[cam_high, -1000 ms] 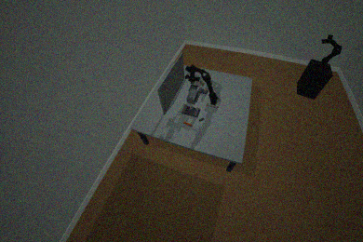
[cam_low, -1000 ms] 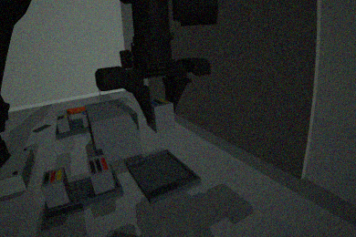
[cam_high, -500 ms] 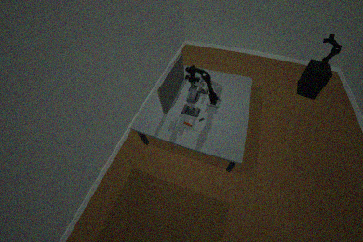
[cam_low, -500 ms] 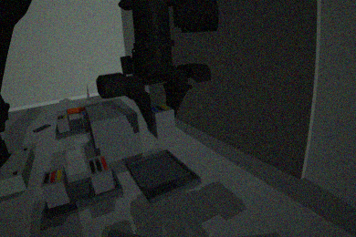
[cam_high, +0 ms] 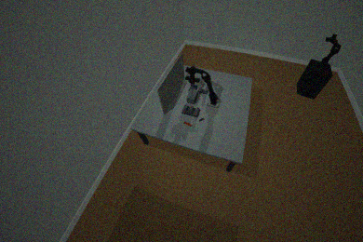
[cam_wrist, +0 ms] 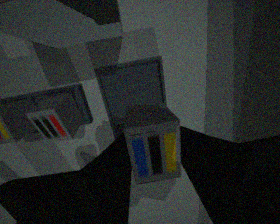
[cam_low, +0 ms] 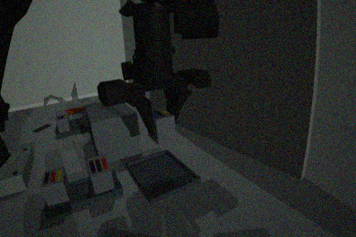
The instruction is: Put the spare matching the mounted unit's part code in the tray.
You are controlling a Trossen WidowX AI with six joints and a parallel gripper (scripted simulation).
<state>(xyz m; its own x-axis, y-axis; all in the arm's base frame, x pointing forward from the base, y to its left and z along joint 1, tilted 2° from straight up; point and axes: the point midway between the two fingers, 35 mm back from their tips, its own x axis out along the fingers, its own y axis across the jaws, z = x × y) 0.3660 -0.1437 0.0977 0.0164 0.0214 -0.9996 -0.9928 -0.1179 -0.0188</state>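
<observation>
My gripper point(cam_low: 164, 125) point(cam_wrist: 148, 130) is shut on a grey spare with blue, black and yellow stripes; its striped face shows in the wrist view. It holds the spare up off the table. The tray point(cam_low: 162, 173) point(cam_wrist: 132, 85), dark, square and low-rimmed, lies below with nothing visible in it; the held spare covers its near corner in the wrist view. A spare with black, black and red stripes point(cam_low: 101, 180) point(cam_wrist: 48, 125) stands in a dark holder. Beside it is a spare with black, red and yellow stripes point(cam_low: 56, 191). I cannot make out the mounted unit or its code.
A large grey block point(cam_low: 107, 135) stands behind the spares. An orange piece point(cam_high: 187, 124) point(cam_low: 76, 110) lies farther off, near a small dark item point(cam_high: 201, 119) point(cam_low: 42, 128). A tall grey panel point(cam_high: 172, 87) point(cam_low: 256, 44) stands along one side of the table.
</observation>
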